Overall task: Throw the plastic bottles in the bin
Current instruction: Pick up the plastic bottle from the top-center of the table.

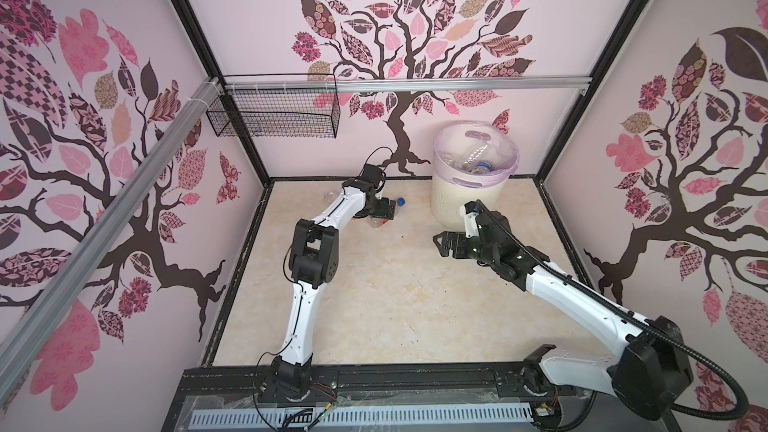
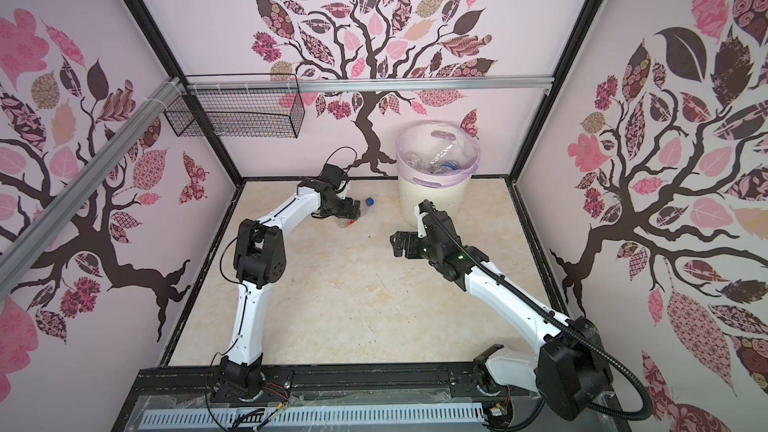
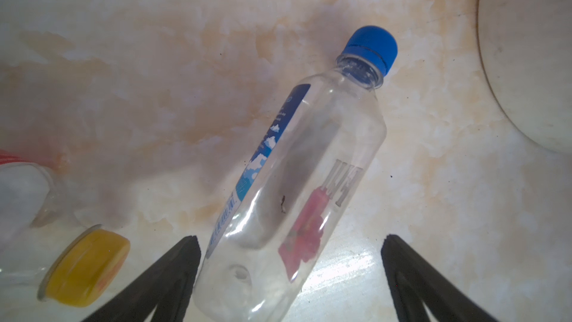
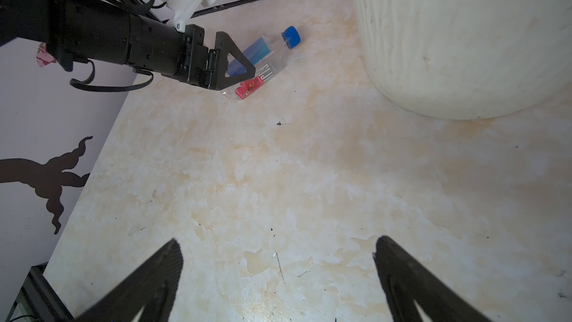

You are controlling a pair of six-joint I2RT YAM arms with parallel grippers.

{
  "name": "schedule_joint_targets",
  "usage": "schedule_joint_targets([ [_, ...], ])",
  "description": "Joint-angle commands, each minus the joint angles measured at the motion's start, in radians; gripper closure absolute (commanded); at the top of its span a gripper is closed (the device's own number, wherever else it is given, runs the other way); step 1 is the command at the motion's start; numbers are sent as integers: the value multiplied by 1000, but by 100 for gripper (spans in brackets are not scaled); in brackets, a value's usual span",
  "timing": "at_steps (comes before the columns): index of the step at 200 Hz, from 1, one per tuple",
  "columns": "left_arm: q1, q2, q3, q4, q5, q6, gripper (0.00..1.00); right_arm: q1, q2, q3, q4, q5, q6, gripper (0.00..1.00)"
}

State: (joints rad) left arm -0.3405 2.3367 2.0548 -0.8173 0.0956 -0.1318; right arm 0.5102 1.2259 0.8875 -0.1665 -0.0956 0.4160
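Closest to me, the right arm reaches in over the marbled table (image 1: pixel 395 305). The right gripper (image 1: pixel 439 243) hangs above bare tabletop just in front of the bin. Its wrist view shows the jaws spread wide with nothing between them.

Farther in, the left gripper (image 1: pixel 385 213) is low over the far left part of the table. Its jaws are wide too, straddling the lower body of a clear bottle with a blue cap (image 3: pixel 309 165). That bottle lies flat on the table with its cap pointing away from the gripper and towards the bin. In the left wrist view, one fingertip (image 3: pixel 190 243) sits right against the bottle's side, while the other stands well clear, so I see no grip on it. From the right wrist view, the same bottle (image 4: pixel 269 54) shows a blue label and a red patch.

Just beside it lies a second clear bottle with a yellow cap (image 3: pixel 88 269), blurred at the edge of the left wrist view.

At the far side stands the bin (image 1: pixel 467 205), cream and ribbed with a lilac liner. Several clear bottles (image 1: pixel 478 166) are already inside it.

A black wire mesh basket (image 1: pixel 274 118) hangs on the back wall rail.
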Motion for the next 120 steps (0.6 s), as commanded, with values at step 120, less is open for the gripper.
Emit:
schedule_joint_targets([
  [120,-67,45,-36,-5,-53,-3,20,4,-68,17,-41,0,2,0],
])
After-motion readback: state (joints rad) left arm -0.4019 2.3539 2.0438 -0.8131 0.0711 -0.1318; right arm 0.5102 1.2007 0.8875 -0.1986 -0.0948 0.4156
